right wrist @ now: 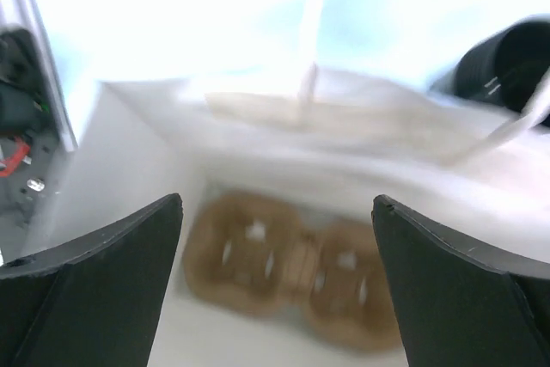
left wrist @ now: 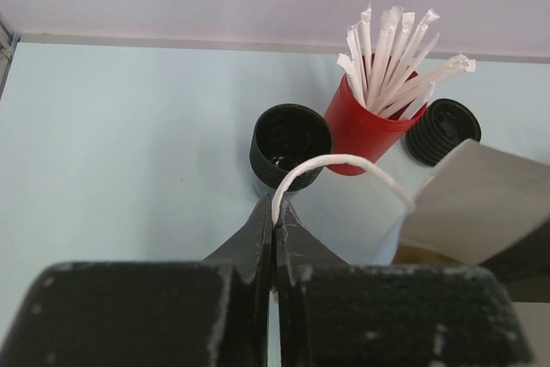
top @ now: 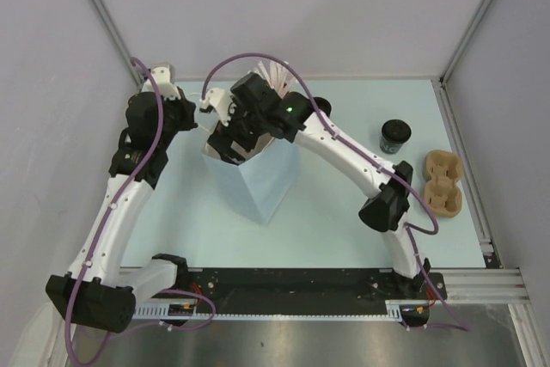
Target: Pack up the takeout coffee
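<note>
A black takeout coffee cup (top: 394,136) stands on the table at the right, apart from both grippers. Two more black cups (left wrist: 290,143) (left wrist: 443,131) flank the red cup of white sticks (left wrist: 365,126) in the left wrist view. My left gripper (left wrist: 275,212) is shut on the white handle (left wrist: 339,165) of the pale paper bag (top: 262,182), at the bag's left (top: 206,102). My right gripper (top: 234,145) is open and empty over the bag's mouth. The right wrist view (right wrist: 277,202) looks into the bag at a tan two-hole tray (right wrist: 292,268) on its bottom.
A second tan two-hole tray (top: 443,182) lies on the table at the far right. The red cup (top: 275,79) stands just behind the bag. White walls and metal rails (top: 468,169) close the table on three sides.
</note>
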Motion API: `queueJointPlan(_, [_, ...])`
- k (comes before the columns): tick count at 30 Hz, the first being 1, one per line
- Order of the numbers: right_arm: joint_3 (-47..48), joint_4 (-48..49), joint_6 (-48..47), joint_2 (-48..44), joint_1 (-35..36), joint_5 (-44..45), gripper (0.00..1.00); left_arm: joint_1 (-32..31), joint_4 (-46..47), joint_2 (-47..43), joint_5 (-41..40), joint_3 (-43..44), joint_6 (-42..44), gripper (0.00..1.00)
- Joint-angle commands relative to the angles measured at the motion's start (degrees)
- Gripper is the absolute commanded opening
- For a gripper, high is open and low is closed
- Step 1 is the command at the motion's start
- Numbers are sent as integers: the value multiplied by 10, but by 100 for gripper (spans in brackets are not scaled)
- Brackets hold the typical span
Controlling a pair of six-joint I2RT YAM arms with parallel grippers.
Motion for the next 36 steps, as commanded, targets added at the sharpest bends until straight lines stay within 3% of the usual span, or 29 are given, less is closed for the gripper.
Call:
queueJointPlan(1, [38,46,-18,-95,4,-27,98,6,22,-10,14,-5,-7,2])
queueJointPlan(10, [-104,112,-6,-118,6,-18,99,6,30,-21,77,-5,-5,2])
queueJointPlan(22, [-63,114,-2,-96,-9,-25,100,6,45,-20,148,-14,-4,0])
queueJointPlan(28, [12,81,-13,-120,-24,-91,100,6,50,-22,154,-22,0,0])
queueJointPlan(36, [-16,12,-109,-205,-34,-159,100,6,49,-22,158,-22,2,5])
